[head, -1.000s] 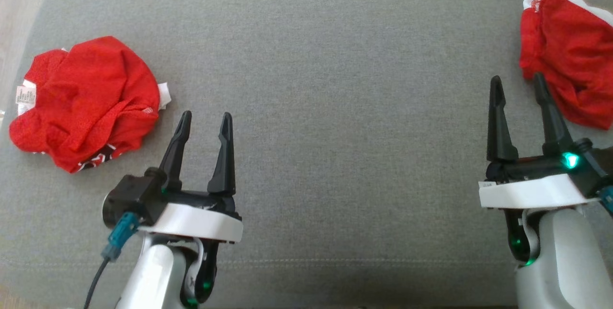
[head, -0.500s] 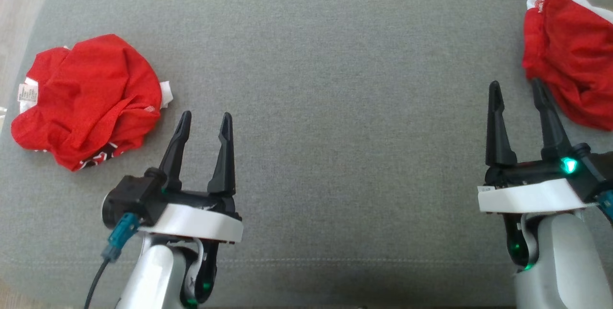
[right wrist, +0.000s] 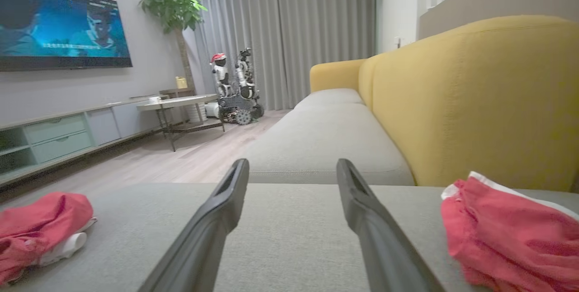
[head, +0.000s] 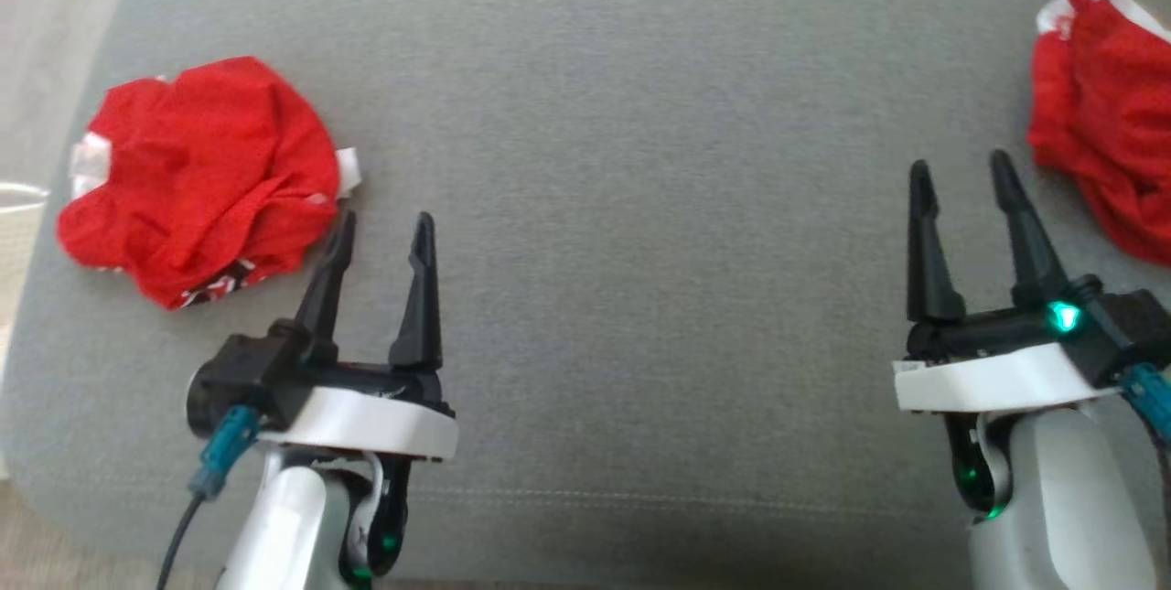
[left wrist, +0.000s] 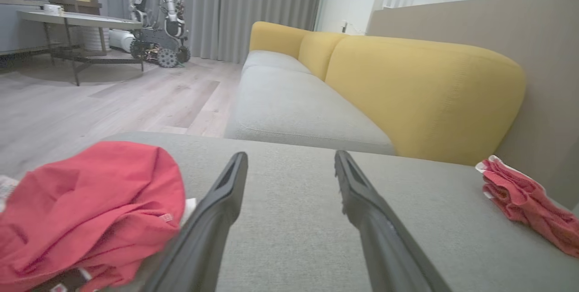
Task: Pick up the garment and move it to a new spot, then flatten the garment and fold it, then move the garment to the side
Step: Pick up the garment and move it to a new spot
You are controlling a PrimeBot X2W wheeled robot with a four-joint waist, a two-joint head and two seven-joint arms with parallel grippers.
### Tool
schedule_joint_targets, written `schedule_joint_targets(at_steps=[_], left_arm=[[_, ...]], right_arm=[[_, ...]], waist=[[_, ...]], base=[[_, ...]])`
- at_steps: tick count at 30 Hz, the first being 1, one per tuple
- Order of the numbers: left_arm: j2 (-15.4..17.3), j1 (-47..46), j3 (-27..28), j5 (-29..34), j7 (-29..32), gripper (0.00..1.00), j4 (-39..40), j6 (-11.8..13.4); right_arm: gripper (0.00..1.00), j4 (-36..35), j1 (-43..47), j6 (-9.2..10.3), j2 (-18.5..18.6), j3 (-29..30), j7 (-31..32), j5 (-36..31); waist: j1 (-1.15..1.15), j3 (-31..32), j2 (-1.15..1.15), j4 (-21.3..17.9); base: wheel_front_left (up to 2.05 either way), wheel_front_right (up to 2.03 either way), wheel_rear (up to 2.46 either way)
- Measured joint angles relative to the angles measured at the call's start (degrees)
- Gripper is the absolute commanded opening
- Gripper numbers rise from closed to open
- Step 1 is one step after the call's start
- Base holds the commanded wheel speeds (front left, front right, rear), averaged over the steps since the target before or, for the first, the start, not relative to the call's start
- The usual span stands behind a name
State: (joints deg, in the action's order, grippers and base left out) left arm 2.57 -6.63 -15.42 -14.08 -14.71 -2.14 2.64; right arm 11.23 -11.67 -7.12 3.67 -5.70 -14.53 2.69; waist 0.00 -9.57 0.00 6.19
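Grey cushion (head: pixel 640 160): red garment (head: pixel 201 174) at left end, second red garment (head: pixel 1107 123) at right (cropped); left gripper (head: pixel 385 219), right gripper (head: pixel 959 162) spread wide, empty

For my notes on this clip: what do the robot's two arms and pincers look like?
Both arms: pale grey forearm, white collar, black housing. The left pincer and right pincer each carry two long, tapering black fingers. A teal plug with a dark cable sits at the left wrist; a green light glows on the right housing.
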Motion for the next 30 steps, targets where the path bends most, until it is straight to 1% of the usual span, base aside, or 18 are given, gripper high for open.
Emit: schedule_joint_targets(at_steps=[5,10,19,24,30], left_arm=[[0.0,0.1,2.1,0.0,0.0,1.0,0.3,1.0],[0.0,0.5,2.6,0.0,0.0,1.0,1.7,1.4],[0.0,1.0,3.0,-0.2,0.0,1.0,3.4,2.5],[0.0,2.8,3.2,-0.2,0.0,1.0,3.8,2.9],[0.0,3.2,3.3,-0.8,0.0,1.0,4.1,3.4]], right_arm=[[1.0,0.3,0.0,0.0,0.2,-1.2,0.0,0.0],[1.0,0.3,0.0,0.0,0.8,-2.0,0.0,0.0],[1.0,0.4,0.1,0.0,1.6,-3.8,0.3,0.6],[1.0,0.5,0.7,0.0,2.5,-5.1,0.6,1.4],[1.0,0.5,1.1,0.0,3.0,-5.6,0.9,1.6]], waist=[[0.0,0.6,0.0,2.7],[0.0,0.9,0.0,6.1],[0.0,1.3,0.0,13.8],[0.0,1.6,0.0,18.1],[0.0,1.8,0.0,22.4]], base=[[0.0,0.0,0.0],[0.0,0.0,0.0],[0.0,0.0,0.0],[0.0,0.0,0.0],[0.0,0.0,0.0]])
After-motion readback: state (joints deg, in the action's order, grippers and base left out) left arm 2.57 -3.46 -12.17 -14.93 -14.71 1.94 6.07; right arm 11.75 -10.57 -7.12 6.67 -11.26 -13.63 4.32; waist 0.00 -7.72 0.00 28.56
